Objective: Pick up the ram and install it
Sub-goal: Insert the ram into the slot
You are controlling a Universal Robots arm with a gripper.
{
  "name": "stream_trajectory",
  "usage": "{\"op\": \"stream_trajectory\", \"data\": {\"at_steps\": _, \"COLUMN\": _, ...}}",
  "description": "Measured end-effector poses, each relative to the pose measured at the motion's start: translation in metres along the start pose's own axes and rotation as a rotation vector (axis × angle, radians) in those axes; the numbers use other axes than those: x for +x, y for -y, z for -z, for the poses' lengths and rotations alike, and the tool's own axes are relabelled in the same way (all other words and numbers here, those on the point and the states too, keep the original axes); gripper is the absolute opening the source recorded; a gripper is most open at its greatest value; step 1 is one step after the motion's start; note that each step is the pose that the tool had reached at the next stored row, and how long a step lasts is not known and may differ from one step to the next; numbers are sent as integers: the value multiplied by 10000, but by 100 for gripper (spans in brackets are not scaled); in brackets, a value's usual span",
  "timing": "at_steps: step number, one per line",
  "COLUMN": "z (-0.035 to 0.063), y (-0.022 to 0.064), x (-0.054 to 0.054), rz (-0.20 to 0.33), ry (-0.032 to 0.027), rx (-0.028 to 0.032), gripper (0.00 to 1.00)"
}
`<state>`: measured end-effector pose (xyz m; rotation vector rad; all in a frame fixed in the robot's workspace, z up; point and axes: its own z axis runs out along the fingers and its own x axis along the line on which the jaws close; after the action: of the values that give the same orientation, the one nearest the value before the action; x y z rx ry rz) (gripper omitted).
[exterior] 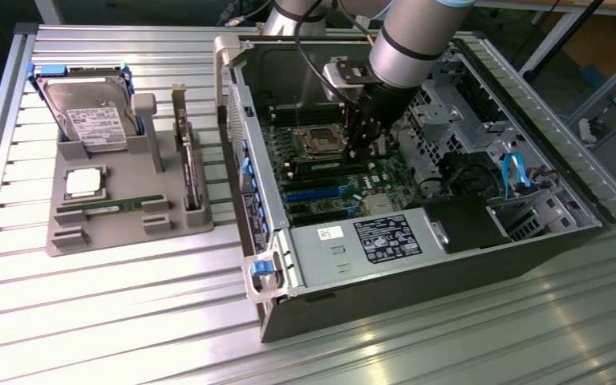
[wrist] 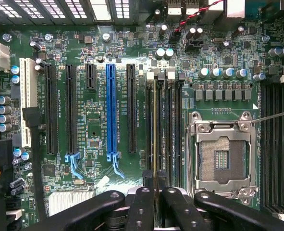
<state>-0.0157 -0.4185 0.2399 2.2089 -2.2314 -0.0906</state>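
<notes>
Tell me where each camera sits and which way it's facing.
Exterior view: high up off the arm, looking down at a slant on the table, parts tray and open computer case; the arm reaches into the case.
Wrist view: on the wrist, looking down along the gripper at the motherboard; its black fingers show, shut on the ram, seen edge-on.
Shared: the motherboard and the empty processor socket.

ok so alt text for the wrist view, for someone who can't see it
The claw grips the ram edge-on, a thin stick lined up with the dark memory slots on a green motherboard. An empty processor socket sits beside the slots, and a blue expansion slot stands among black ones on their other side.
</notes>
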Motion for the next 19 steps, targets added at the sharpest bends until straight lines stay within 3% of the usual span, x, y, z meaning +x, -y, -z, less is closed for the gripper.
{"op": "stream_trajectory", "data": {"at_steps": 19, "z": 1, "y": 9, "x": 12, "rz": -2, "ry": 1, "rx": -28, "gripper": 13}}
